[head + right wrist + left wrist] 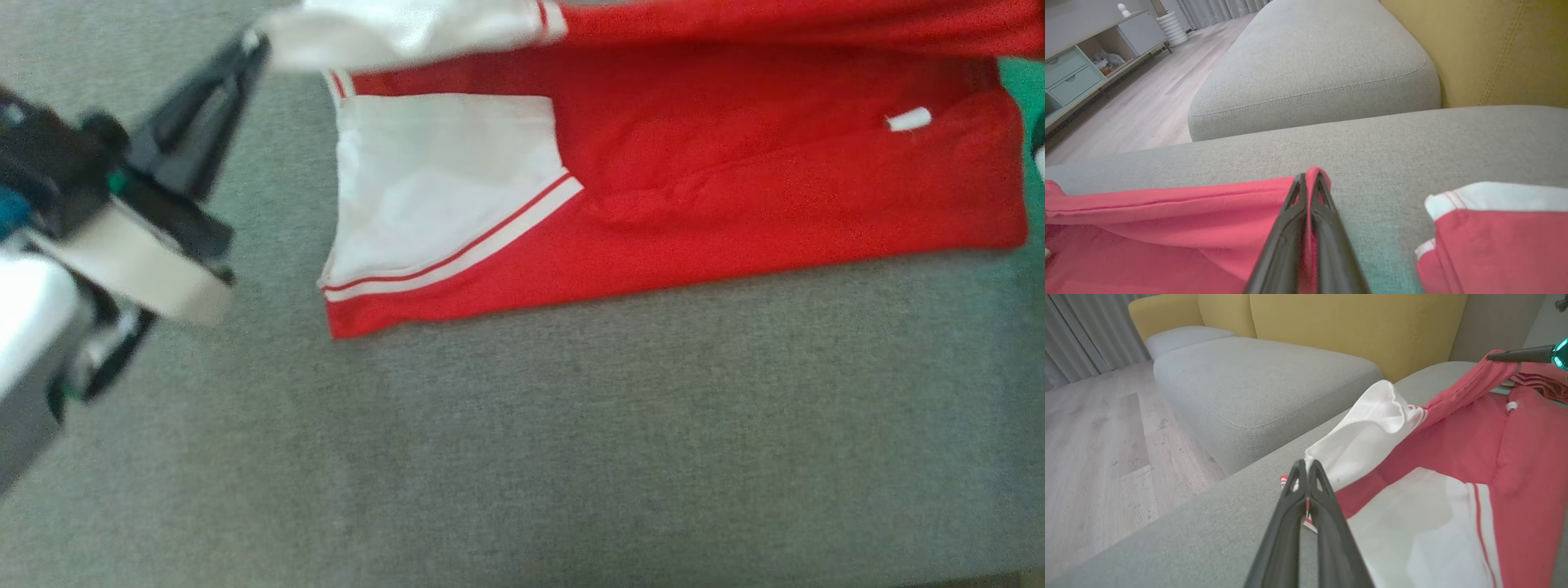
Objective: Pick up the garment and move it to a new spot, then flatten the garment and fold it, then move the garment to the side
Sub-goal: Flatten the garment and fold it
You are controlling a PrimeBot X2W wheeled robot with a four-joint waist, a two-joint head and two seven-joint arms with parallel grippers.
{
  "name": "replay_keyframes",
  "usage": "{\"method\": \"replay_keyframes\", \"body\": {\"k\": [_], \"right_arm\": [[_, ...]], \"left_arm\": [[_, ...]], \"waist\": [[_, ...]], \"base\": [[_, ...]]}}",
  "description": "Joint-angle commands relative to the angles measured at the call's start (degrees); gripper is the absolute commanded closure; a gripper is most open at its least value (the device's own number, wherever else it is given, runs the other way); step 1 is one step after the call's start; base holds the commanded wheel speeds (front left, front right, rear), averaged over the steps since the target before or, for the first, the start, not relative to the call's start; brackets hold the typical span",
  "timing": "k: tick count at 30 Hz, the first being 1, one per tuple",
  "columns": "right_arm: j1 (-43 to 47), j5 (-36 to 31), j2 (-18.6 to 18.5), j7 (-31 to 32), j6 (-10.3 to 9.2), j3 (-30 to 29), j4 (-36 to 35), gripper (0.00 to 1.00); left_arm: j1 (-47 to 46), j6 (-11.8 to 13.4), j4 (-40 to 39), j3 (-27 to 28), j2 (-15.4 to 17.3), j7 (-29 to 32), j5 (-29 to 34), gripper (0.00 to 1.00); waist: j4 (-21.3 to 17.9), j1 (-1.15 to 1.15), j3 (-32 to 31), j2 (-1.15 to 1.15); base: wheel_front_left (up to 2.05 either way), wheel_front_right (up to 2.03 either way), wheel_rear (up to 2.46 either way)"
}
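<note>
A red garment [735,163] with white panels and red-and-white stripes lies partly folded on the grey sofa seat [571,457]. My left gripper [253,41] is shut on the garment's white edge and holds it lifted at the top left; in the left wrist view its fingertips [1306,463] pinch that white cloth [1367,441]. My right gripper [1308,177] is shut on a red edge of the garment [1167,212], holding it raised. That right gripper [1490,356] also appears as a dark finger at the upper right of the left wrist view. A small white tag [908,119] sits on the red cloth.
A second grey cushion [1257,384] adjoins the seat, with the yellow backrest [1351,326] behind it. Wooden floor [1094,437] lies beyond the seat's edge. A low cabinet with drawers [1081,61] stands across the floor. The near part of the seat is bare fabric.
</note>
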Motion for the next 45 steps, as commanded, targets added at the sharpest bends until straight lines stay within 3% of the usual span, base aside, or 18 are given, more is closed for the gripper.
{"method": "replay_keyframes", "body": {"k": [1, 10, 17, 18, 19, 20, 21, 22, 23, 24, 25, 31, 37, 41, 45], "right_arm": [[2.9, 0.3, -2.7, -1.0, -0.04, -0.9, -1.7, 1.0], [14.8, 0.0, -5.3, -2.8, -0.04, -7.1, -6.8, 1.0], [20.5, -2.2, -3.4, -1.4, -0.04, -11.2, -9.3, 1.0], [20.9, -2.7, -2.9, -1.1, -0.04, -11.6, -9.5, 0.89], [20.9, -2.7, -2.9, -1.1, -0.04, -11.6, -9.5, 0.89], [21.2, -3.6, -2.6, -0.7, -0.04, -11.6, -10.0, 0.75], [21.5, -4.6, -2.3, -0.5, -0.04, -11.6, -10.5, 0.47], [21.8, -5.3, -1.8, -0.5, -0.04, -12.0, -10.6, 0.0], [22.0, -6.1, -1.3, -0.9, -0.04, -12.6, -10.6, 0.0], [22.4, -7.1, -0.9, -1.3, -0.04, -13.0, -10.7, 0.0], [22.9, -8.0, -0.4, -1.7, -0.04, -13.6, -10.6, 0.0], [28.7, -12.5, 3.2, -6.0, -0.04, -19.9, -10.0, 0.0], [34.8, -17.8, 9.9, -7.8, -0.04, -26.6, -10.8, 0.0], [35.3, -20.9, 13.7, -7.4, -0.04, -30.9, -9.7, 0.0], [33.0, -24.2, 16.3, -5.8, -0.04, -35.5, -7.7, 0.0]], "left_arm": [[0.0, 1.1, -2.1, 2.6, 3.2, -0.8, -0.7, 1.0], [8.3, 6.2, -8.7, 0.6, 3.8, -3.8, -1.2, 1.0], [12.0, 8.2, -9.5, -0.7, 2.5, -4.8, -1.6, 1.0], [12.4, 8.3, -9.2, -1.0, 1.9, -4.9, -1.7, 1.0], [12.4, 8.3, -9.2, -1.0, 1.9, -4.9, -1.7, 1.0], [12.7, 8.4, -8.7, -1.4, 1.3, -5.0, -1.5, 1.0], [12.8, 8.7, -8.1, -1.7, 0.5, -5.1, -1.2, 0.96], [12.9, 9.1, -7.4, -2.0, -0.4, -5.3, -0.8, 0.85], [13.0, 9.6, -6.5, -2.1, -1.4, -5.6, -0.4, 0.79], [13.2, 10.5, -5.6, -2.0, -2.7, -6.0, -0.1, 0.66], [13.5, 11.4, -4.7, -2.0, -4.0, -6.4, 0.3, 0.0], [17.0, 19.3, 0.2, 1.5, -12.7, -8.2, 4.6, 0.0], [26.0, 26.1, -1.9, 13.5, -23.5, -8.2, 16.0, 0.0], [31.9, 26.8, -3.5, 18.7, -29.9, -8.2, 24.0, 0.0], [35.6, 25.0, -4.4, 20.8, -34.6, -8.2, 30.2, 0.0]], "waist": [[0.8, 0.01, -0.3, 0.0], [2.0, 0.01, -1.4, 0.0], [2.0, 0.01, -1.4, 0.0], [2.0, 0.01, -1.3, 0.0], [2.0, 0.01, -1.3, 0.0], [2.0, 0.01, -1.2, 0.0], [2.0, 0.01, -1.1, 0.0], [1.9, 0.01, -1.1, 0.0], [1.9, 0.01, -1.1, 0.0], [1.9, 0.01, -1.2, 0.0], [1.9, 0.01, -1.4, 0.0], [2.3, 0.01, -4.1, 0.0], [3.4, 0.01, -7.1, 0.0], [5.1, 0.01, -8.3, 0.0], [7.1, 0.01, -8.4, 0.0]], "base": [[0.0, 0.0, 0.0], [0.0, 0.0, 0.0], [0.0, 0.0, 0.0], [0.0, 0.0, 0.0], [0.0, 0.0, 0.0], [0.0, 0.0, 0.0], [0.0, 0.0, 0.0], [0.0, 0.0, 0.0], [0.0, 0.0, 0.0], [0.0, 0.0, 0.0], [0.0, 0.0, 0.0], [0.0, 0.0, 0.0], [0.0, 0.0, 0.0], [0.0, 0.0, 0.0], [0.0, 0.0, 0.0]]}}
